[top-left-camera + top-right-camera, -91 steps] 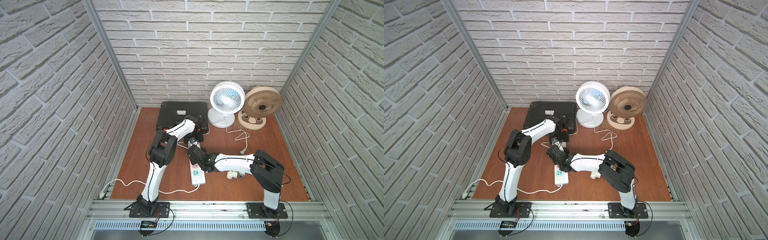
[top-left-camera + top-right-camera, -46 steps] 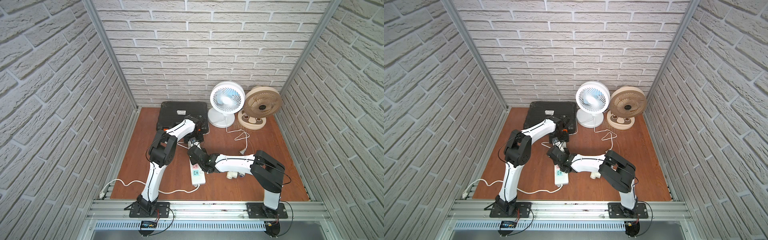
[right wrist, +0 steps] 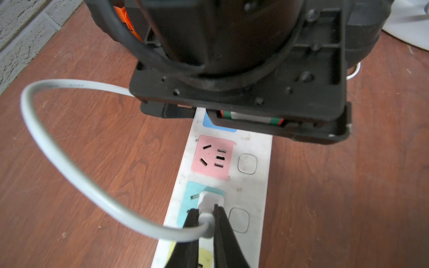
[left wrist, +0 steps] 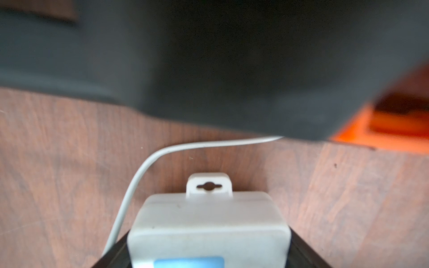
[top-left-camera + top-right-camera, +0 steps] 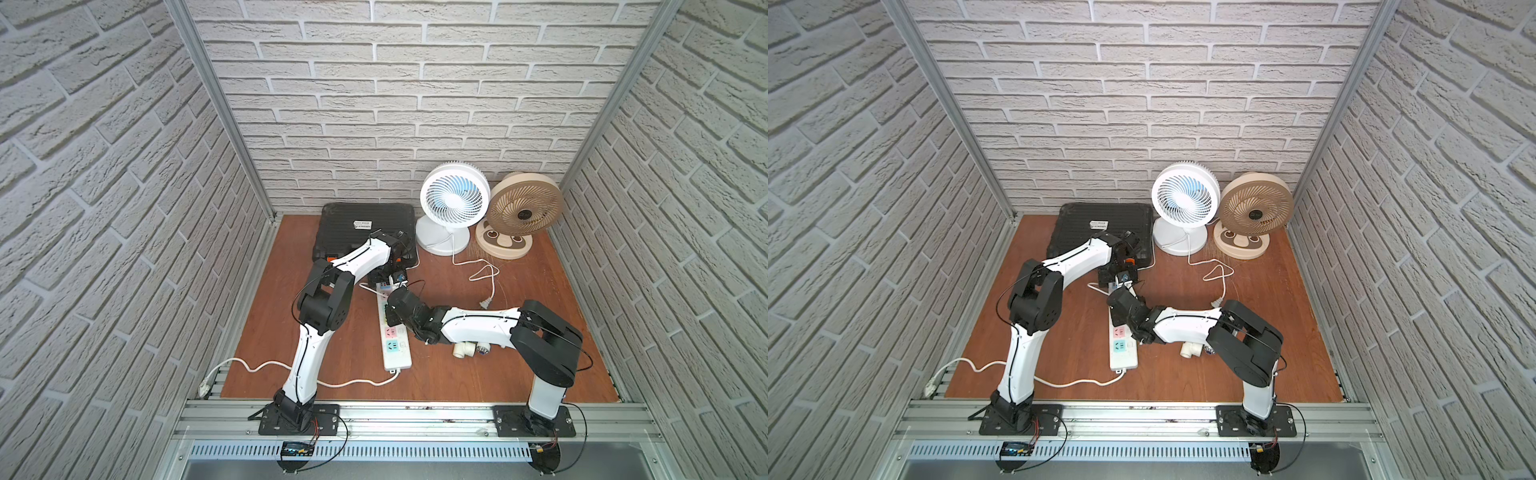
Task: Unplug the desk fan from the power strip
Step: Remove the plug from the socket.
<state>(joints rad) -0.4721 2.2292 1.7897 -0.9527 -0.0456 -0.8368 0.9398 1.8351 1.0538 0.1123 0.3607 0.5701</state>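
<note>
We see the left arm rise from the front rail, fold at a high elbow and reach toward the back wall. Its wrist turns down so the left gripper [image 5: 394,277] sits over the far end of the power strip [image 5: 395,345]. In the left wrist view its black fingers [image 4: 299,255] press against both sides of that end, clamping it.

The right arm lies low, its forearm stretched across the table [image 5: 498,374] toward the strip's middle. The right gripper [image 3: 206,208] is closed tight on a white plug [image 3: 210,198] seated in the teal socket, pinching it where the cord leaves. That pale cord [image 3: 69,167] arcs away and passes under the left gripper; we cannot trace it all the way to the fan.

The strip lies lengthwise mid-table, white with blue, pink, teal and yellow panels. The desk fan [image 5: 454,201] stands upright at the back wall, with a white spiral grille and pale blue blades, just beside a beige fan [image 5: 524,208].
</note>
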